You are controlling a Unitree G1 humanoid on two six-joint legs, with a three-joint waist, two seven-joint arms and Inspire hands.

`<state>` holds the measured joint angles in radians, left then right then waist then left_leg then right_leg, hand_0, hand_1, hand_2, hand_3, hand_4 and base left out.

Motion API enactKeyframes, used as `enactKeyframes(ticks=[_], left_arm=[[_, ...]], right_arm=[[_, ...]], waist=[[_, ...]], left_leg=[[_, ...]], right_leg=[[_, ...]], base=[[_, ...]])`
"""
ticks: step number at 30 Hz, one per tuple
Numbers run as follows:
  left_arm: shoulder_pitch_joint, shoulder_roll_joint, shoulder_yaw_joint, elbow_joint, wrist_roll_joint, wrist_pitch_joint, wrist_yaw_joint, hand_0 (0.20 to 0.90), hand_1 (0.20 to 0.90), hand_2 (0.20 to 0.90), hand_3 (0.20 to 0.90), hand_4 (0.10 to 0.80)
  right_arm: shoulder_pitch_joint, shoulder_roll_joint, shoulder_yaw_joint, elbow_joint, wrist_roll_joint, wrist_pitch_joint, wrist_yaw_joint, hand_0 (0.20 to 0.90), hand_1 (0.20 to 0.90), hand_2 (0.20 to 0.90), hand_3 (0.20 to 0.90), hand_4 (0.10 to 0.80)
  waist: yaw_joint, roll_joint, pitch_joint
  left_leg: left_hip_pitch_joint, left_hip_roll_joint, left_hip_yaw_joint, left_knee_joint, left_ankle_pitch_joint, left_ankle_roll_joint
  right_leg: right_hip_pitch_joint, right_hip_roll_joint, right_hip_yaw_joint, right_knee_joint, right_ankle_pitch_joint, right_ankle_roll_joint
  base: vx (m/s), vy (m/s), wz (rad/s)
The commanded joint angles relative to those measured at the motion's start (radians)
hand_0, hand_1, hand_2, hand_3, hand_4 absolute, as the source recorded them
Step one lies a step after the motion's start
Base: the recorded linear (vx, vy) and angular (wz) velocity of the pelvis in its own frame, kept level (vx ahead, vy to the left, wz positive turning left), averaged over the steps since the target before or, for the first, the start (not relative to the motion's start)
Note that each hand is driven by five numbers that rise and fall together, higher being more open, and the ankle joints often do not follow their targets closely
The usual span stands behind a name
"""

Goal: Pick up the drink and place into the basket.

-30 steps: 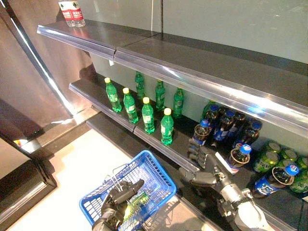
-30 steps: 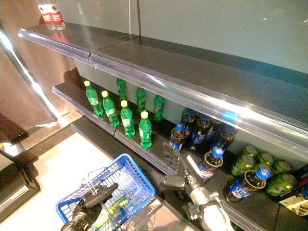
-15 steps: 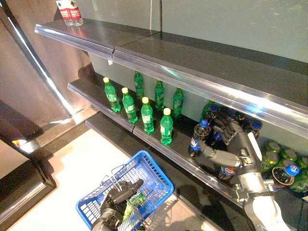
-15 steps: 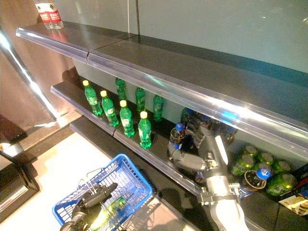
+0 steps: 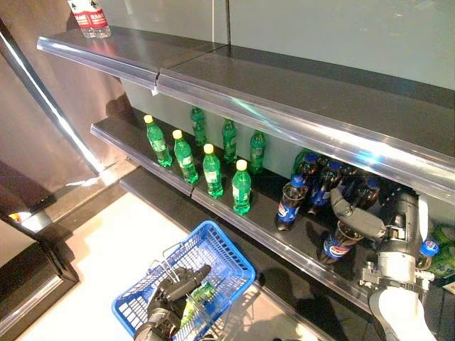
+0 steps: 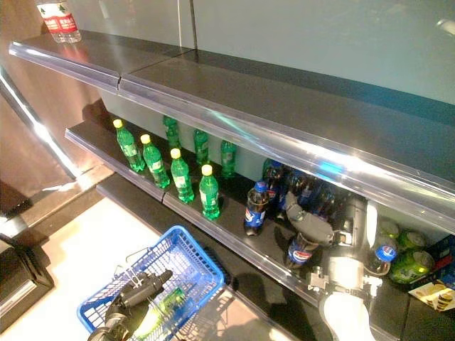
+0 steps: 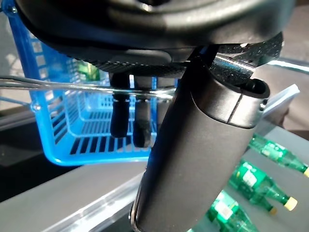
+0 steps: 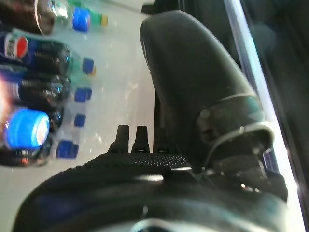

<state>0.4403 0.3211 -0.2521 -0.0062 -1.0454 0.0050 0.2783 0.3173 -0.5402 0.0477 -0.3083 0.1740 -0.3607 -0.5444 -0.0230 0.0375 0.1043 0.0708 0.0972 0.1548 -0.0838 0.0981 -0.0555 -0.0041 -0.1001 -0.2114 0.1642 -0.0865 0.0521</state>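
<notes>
Dark cola bottles with blue caps (image 5: 321, 176) crowd the lower shelf (image 5: 234, 224); one (image 5: 287, 204) stands alone at the front. My right hand (image 5: 394, 227) reaches in among them, open, its thumb (image 5: 355, 220) spread just above a leaning cola bottle (image 5: 335, 245). In the right wrist view its fingers (image 8: 130, 140) point straight past the cola bottles (image 8: 34, 58) and nothing is held. My left hand (image 5: 170, 295) is shut on the wire handle (image 7: 72, 86) of the blue basket (image 5: 227, 259), below the shelf. A green bottle (image 5: 199, 297) lies in the basket.
Several green bottles with yellow caps (image 5: 240, 186) stand on the lower shelf's left part. Green cans (image 6: 409, 259) lie at its right end. The upper shelf (image 5: 284, 121) overhangs the cola bottles, with water bottles (image 5: 89, 18) at its far left.
My right hand has risen from the shelf's front edge and moved right and deeper among the cola bottles. The view has shifted slightly. The left hand and basket are as before.
</notes>
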Motion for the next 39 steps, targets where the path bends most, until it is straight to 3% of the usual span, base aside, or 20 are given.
enactKeyframes(ticks=[1,15,24,39], left_arm=[[-0.131,0.037,0.135,-0.222,0.016,-0.183,-0.080,0.300,0.300,0.300,0.200,0.100],[-0.114,0.052,0.128,-0.227,-0.003,-0.180,-0.068,0.300,0.300,0.300,0.200,0.100],[-0.107,0.071,0.106,-0.229,-0.006,-0.211,-0.055,0.300,0.300,0.300,0.200,0.100],[-0.200,0.086,0.030,-0.228,-0.019,-0.271,-0.008,0.300,0.300,0.300,0.200,0.100]], right_arm=[[-0.116,0.001,-0.066,-0.082,-0.074,-0.107,-0.067,0.900,0.900,0.900,0.900,0.800],[-0.087,-0.015,-0.015,-0.031,-0.036,-0.050,-0.030,0.900,0.900,0.900,0.900,0.800],[-0.084,-0.015,0.020,0.010,-0.003,-0.043,-0.073,0.900,0.900,0.900,0.900,0.800],[-0.199,-0.036,0.085,0.056,-0.036,-0.052,-0.215,0.900,0.900,0.900,0.900,0.800]], waist=[[-0.004,-0.040,-0.035],[-0.003,-0.041,-0.010],[-0.001,-0.034,0.030],[0.003,-0.012,0.149]], left_leg=[[0.063,0.012,0.045,-0.004,-0.124,-0.010],[0.062,0.003,0.051,0.011,-0.123,-0.002],[0.031,-0.007,0.048,0.043,-0.134,0.008],[-0.087,-0.021,0.028,0.114,-0.121,0.014]], right_leg=[[0.102,-0.019,0.046,-0.252,0.105,0.091],[0.091,-0.026,0.053,-0.226,0.095,0.091],[0.060,-0.038,0.058,-0.201,0.095,0.095],[-0.027,-0.046,0.069,-0.160,0.104,0.086]], base=[[0.000,0.000,0.00],[0.012,0.009,-0.02],[0.006,0.009,-0.03],[-0.066,0.006,0.00]])
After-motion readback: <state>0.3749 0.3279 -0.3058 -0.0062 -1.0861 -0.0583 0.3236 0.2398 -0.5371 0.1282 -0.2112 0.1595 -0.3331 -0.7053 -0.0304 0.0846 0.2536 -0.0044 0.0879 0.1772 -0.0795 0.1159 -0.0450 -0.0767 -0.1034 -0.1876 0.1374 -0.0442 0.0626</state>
